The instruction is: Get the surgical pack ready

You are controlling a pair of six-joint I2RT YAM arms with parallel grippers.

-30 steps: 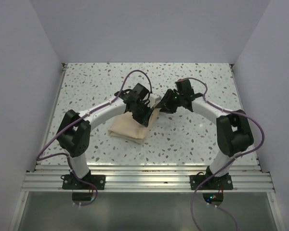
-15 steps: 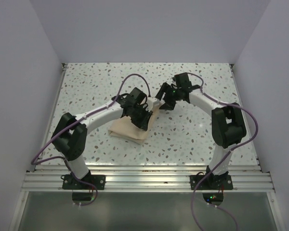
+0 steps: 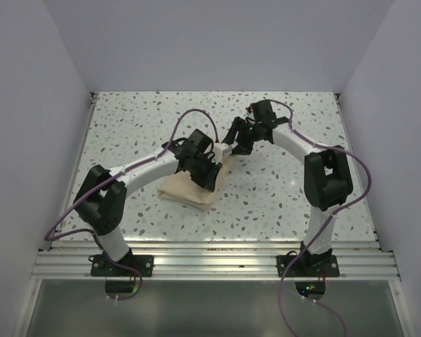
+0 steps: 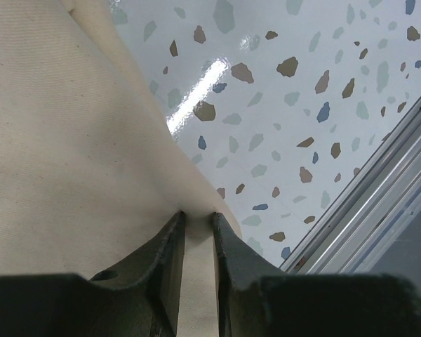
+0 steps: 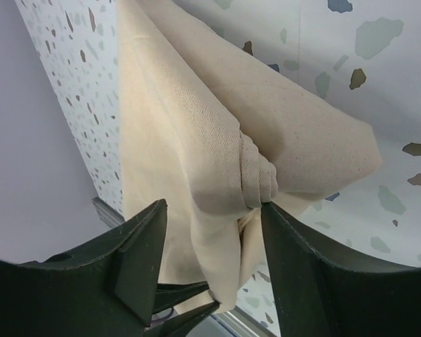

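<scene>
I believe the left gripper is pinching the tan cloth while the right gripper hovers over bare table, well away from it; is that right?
Not quite: the right gripper is not away from the tan cloth. The right wrist view shows its open fingers astride a folded corner of it. The left gripper does pinch a fold of the cloth.

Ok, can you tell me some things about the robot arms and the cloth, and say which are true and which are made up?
1. The left gripper pinches a fold of the tan cloth. True.
2. The right gripper is shut tight. False: its jaws stand apart around a bunched fold.
3. The tan cloth lies spread flat. False: it is folded into a bundle.
4. The table is speckled. True.
</scene>
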